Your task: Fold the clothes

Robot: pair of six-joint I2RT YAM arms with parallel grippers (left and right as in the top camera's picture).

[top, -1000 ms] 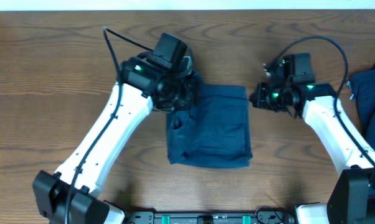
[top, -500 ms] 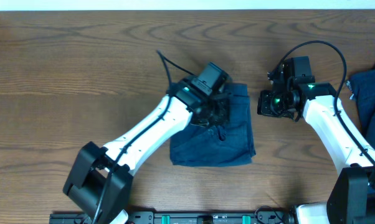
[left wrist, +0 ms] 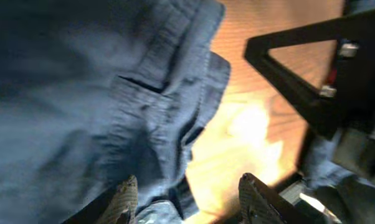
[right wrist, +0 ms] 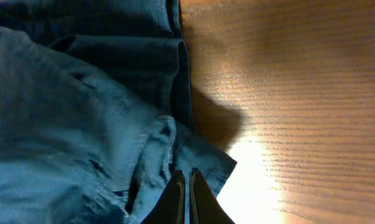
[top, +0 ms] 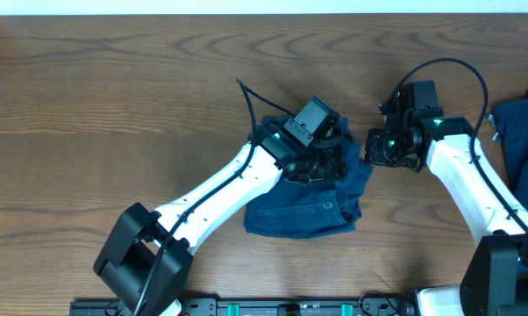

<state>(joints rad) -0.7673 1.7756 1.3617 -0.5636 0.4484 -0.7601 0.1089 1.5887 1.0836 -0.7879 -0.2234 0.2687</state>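
The clothes I am working on are dark navy shorts point(top: 299, 211), lying folded and rumpled in the middle of the table. Their seamed edge shows in the left wrist view point(left wrist: 169, 93) and the right wrist view point(right wrist: 81, 124). My left gripper point(top: 330, 162) hovers over the shorts' upper right corner. Its jaws point(left wrist: 189, 178) stand open, with a fold of cloth lying loose near the left finger point(left wrist: 126, 198). My right gripper point(top: 374, 147) sits just right of the shorts. Its fingers point(right wrist: 186, 190) are shut, above the cloth's edge.
A second navy garment point(top: 520, 132) lies at the table's right edge beside the right arm. The right gripper's black body point(left wrist: 312, 68) is close in front of the left wrist camera. Bare brown wood point(top: 115, 105) stretches to the left and far side.
My left arm swept right across the shorts, carrying their left side over, and its jaws have opened. The shorts now look bunched. The right gripper barely moved.
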